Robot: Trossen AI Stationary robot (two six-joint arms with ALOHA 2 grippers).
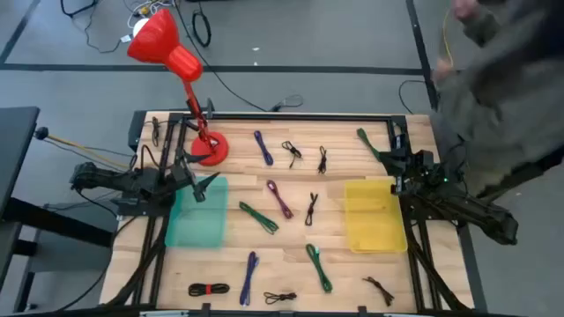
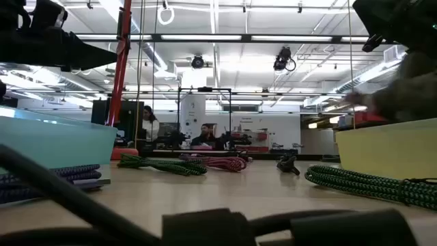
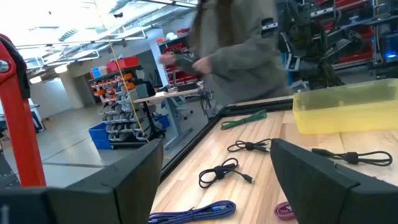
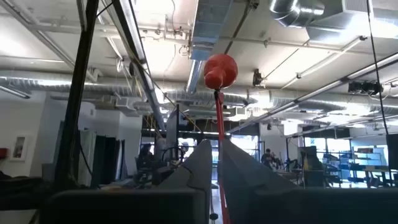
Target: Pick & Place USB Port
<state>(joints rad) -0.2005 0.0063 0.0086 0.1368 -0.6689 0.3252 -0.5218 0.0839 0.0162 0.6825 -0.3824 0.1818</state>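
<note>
**A:** Where do the arms sit, and how much room is around them?

**B:** From above, the left gripper (image 1: 201,187) hangs over the upper edge of a teal bin (image 1: 196,214) on the left half of the wooden table (image 1: 344,282). Its fingers (image 3: 323,180) stand wide apart, holding nothing. The right gripper (image 1: 394,163) is near the table's right edge, just above a yellow bin (image 1: 374,216). Its fingers (image 4: 205,163) meet at the tips, closed on nothing.

**A:** And the cables?

**B:** They lie scattered and apart across the middle and the near edge: a purple cable (image 1: 279,199), a green cable (image 1: 258,217) beside it, another green cable (image 1: 319,267) lower down, a black cable (image 1: 312,208) between the bins, and a red-tied black bundle (image 1: 208,288) at the bottom edge. Bare wood shows between most of them.

**A:** Anything crowding the edges?

**B:** A red desk lamp (image 1: 166,44) stands on its base at the upper left. A person (image 1: 502,79) leans in at the upper right corner, blurred.

**A:** What is hard to make out?

**B:** I cannot tell which cable has a USB end. In the low view, a dark cable right against the lens blocks the foreground.
</note>
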